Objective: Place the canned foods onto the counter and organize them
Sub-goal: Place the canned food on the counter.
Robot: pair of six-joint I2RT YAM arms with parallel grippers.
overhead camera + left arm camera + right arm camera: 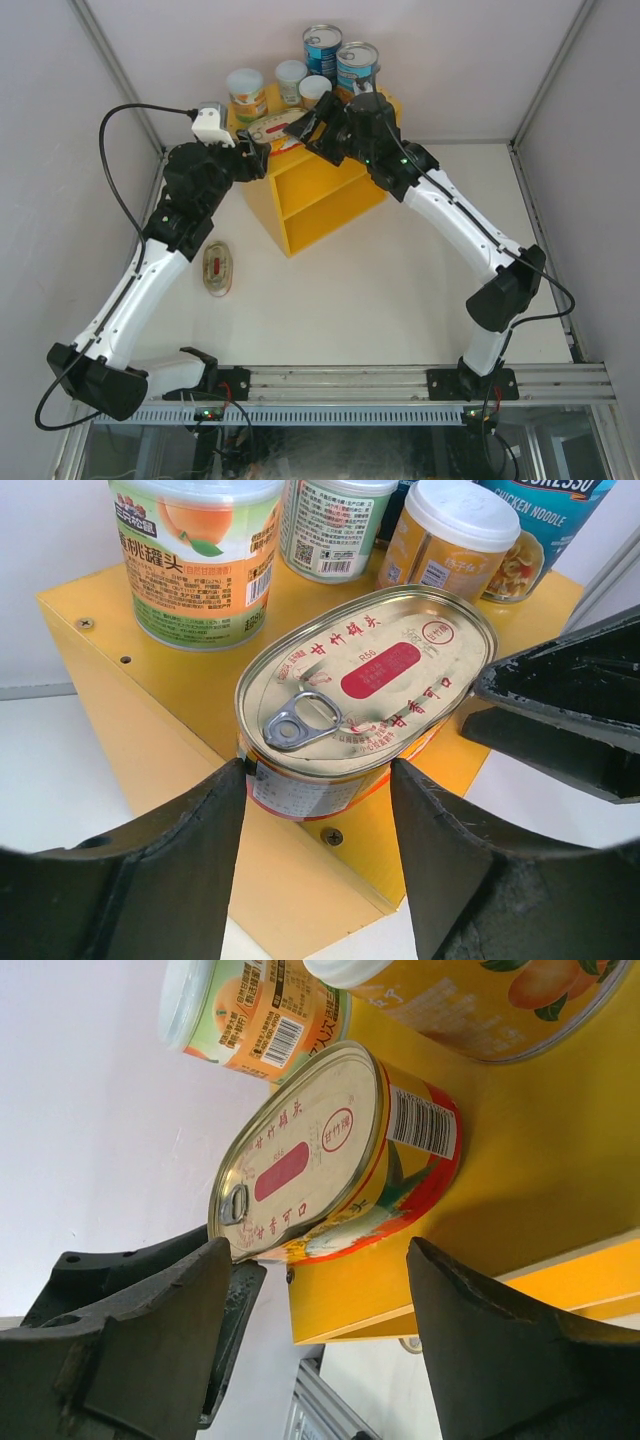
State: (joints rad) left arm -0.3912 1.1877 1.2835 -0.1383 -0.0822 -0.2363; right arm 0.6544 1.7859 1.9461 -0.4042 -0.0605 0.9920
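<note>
A: It is bright all over. Light comes from above.
B: Yes. The oval tin lid shines a little. The black fingers up close look a bit fuzzy, and the left wrist picture goes dark at its bottom corners.

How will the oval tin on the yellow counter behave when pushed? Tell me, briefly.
The oval tin looks like rigid metal, so it probably won't dent. Flat and low, it should slide on the counter rather than tip or roll. Its smooth curved sides may twist in the left end effector.
</note>
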